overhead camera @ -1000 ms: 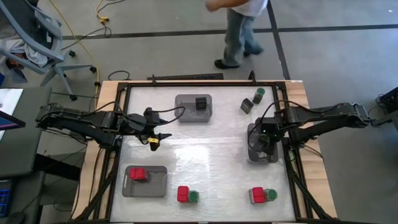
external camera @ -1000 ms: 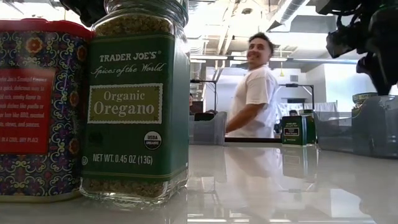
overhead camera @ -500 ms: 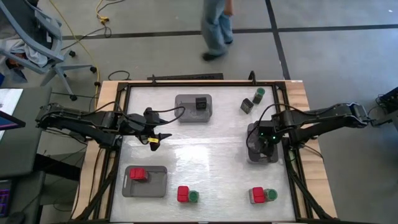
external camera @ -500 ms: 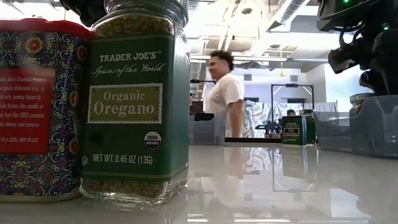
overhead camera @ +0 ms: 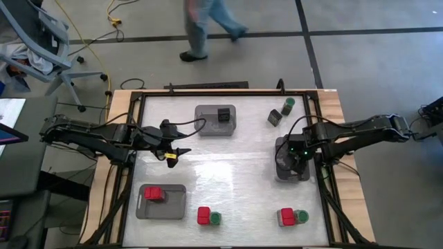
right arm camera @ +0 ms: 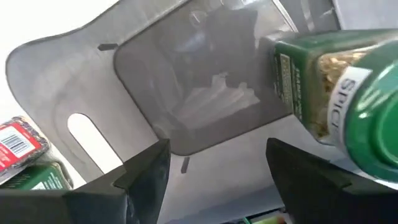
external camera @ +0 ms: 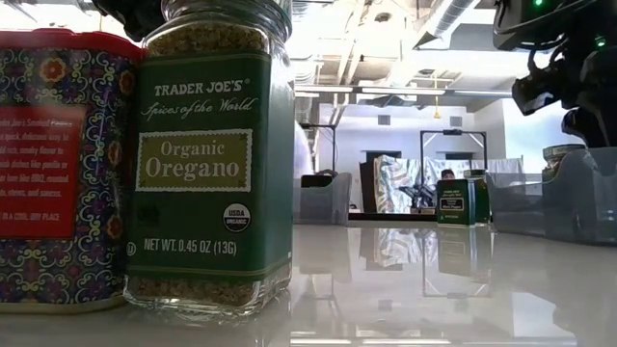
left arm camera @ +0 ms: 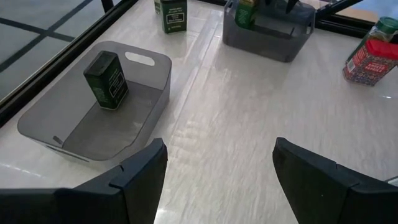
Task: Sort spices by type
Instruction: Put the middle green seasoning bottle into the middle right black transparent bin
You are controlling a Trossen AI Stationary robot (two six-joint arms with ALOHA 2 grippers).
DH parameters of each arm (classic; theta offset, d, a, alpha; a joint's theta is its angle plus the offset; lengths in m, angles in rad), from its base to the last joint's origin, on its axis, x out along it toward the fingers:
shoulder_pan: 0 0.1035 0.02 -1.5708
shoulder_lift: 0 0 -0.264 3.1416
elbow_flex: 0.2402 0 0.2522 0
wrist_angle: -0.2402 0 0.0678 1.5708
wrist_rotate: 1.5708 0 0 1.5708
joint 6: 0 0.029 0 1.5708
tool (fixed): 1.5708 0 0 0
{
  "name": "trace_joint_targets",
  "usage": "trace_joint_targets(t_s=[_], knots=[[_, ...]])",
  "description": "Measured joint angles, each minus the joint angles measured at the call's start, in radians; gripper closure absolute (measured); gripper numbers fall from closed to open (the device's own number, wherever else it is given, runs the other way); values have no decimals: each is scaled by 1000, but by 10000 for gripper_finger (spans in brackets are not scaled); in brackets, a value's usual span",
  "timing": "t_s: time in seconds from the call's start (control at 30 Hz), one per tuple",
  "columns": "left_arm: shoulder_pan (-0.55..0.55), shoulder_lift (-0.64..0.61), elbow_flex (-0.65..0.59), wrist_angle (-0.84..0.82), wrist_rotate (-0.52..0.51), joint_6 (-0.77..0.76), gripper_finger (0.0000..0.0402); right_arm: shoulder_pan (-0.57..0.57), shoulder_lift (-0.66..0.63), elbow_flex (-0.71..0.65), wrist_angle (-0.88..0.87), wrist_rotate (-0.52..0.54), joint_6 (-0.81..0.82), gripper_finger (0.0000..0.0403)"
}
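Note:
My right gripper (overhead camera: 294,160) hangs open, pointing down over the grey tray (overhead camera: 280,146) at the table's right. A green-lidded jar (right arm camera: 329,87) stands in that tray, beside one finger and outside the gap (right arm camera: 217,162). My left gripper (overhead camera: 176,155) waits open above the bare table at the left, with nothing between its fingers (left arm camera: 217,155). A black spice (left arm camera: 107,79) stands in the far tray (overhead camera: 208,128), and a red one (overhead camera: 152,194) in the near-left tray (overhead camera: 176,205).
A black spice (overhead camera: 275,117) and a green-lidded jar (overhead camera: 288,105) stand loose at the far right. Two red-and-green pairs sit by the near edge (overhead camera: 204,216) (overhead camera: 286,217). A person walks past beyond the far edge (overhead camera: 208,21).
My right gripper has sunk a little toward the right tray and stayed open. The person behind the table has walked toward the left.

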Motion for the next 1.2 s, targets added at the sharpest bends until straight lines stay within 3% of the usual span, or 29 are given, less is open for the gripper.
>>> trace_joint_targets(t_s=[0.57, 1.2], knots=[[0, 0, 0, 0, 0, 0, 122, 53, 15, 57, 117, -8, 41, 106], [0, 0, 0, 0, 0, 0, 122, 53, 113, 57, -54, 82, 35, 106]])
